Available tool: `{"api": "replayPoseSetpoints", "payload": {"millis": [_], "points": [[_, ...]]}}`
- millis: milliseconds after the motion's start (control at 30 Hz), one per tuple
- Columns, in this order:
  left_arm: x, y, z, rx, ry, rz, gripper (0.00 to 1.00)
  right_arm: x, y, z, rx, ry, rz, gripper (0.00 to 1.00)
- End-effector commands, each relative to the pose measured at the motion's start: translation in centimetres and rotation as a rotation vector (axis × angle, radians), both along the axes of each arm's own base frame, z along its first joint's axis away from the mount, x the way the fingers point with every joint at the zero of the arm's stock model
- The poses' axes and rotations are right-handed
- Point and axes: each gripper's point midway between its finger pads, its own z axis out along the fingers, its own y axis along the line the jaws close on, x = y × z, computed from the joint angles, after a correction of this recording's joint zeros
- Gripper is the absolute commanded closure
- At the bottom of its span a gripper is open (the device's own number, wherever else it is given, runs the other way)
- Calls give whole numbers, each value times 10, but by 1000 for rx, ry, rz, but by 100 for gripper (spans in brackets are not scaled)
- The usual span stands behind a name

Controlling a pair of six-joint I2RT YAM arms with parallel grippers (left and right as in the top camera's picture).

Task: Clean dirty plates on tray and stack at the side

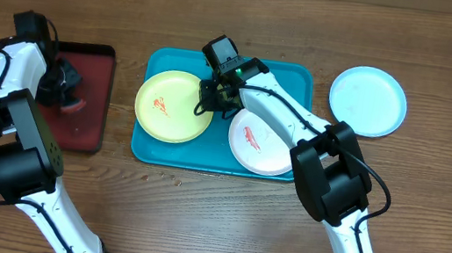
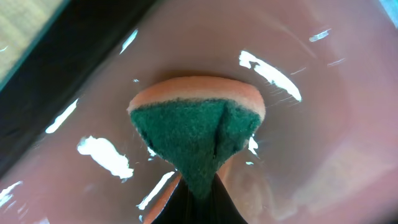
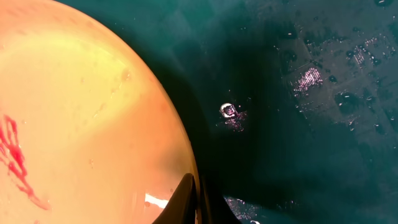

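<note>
The yellow-green plate (image 1: pixel 171 106) with a red smear lies in the left half of the turquoise tray (image 1: pixel 295 74). My right gripper (image 1: pixel 212 98) is shut on its right rim; the right wrist view shows the fingers (image 3: pixel 198 199) pinching the rim of the plate (image 3: pixel 81 124) over the wet tray floor (image 3: pixel 311 93). The white plate (image 1: pixel 261 142), also smeared red, lies in the tray's right half. The pale blue plate (image 1: pixel 368 100) lies on the table right of the tray. My left gripper (image 1: pixel 64 90) is shut on a green and orange sponge (image 2: pixel 199 130).
The dark red black-rimmed tray (image 1: pixel 89 125) stands at the left, under the left gripper and sponge; its glossy floor (image 2: pixel 348 124) fills the left wrist view. Bare wooden table lies in front of both trays.
</note>
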Motion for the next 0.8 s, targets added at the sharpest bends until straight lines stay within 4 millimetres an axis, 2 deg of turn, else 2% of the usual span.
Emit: {"api": "replayPoseSetpoints", "payload": {"millis": [0,67,233,333,400,500,600,767], "points": [[20,-40,-8,-163,-83,-43,96,-5,-11,-16,-57,12,-16,96],[22,-55,-12,-212,-93,-73,96,-5,-11,-16,-57,12,-16,96],[10,-64,-18,-190,-29,-199,93,-6,-12,-16,-59,15,-16,96],[-10,-47,-21,-98,74,-199,96,-5,-12,-16,-59,15,-16,96],[-31,-20,-20,29,179,-133,96,-5,-12,-16,-59,15,-16,96],[-48,8,-13,162,258,-70,96,-5,-12,-16,-59,15,-16,96],[-48,17,-11,199,257,-56,96,-5,-12,-16,-58,14,-16,96],[-29,14,-13,180,176,-59,96,-5,-12,-16,-58,14,-16,96]]}}
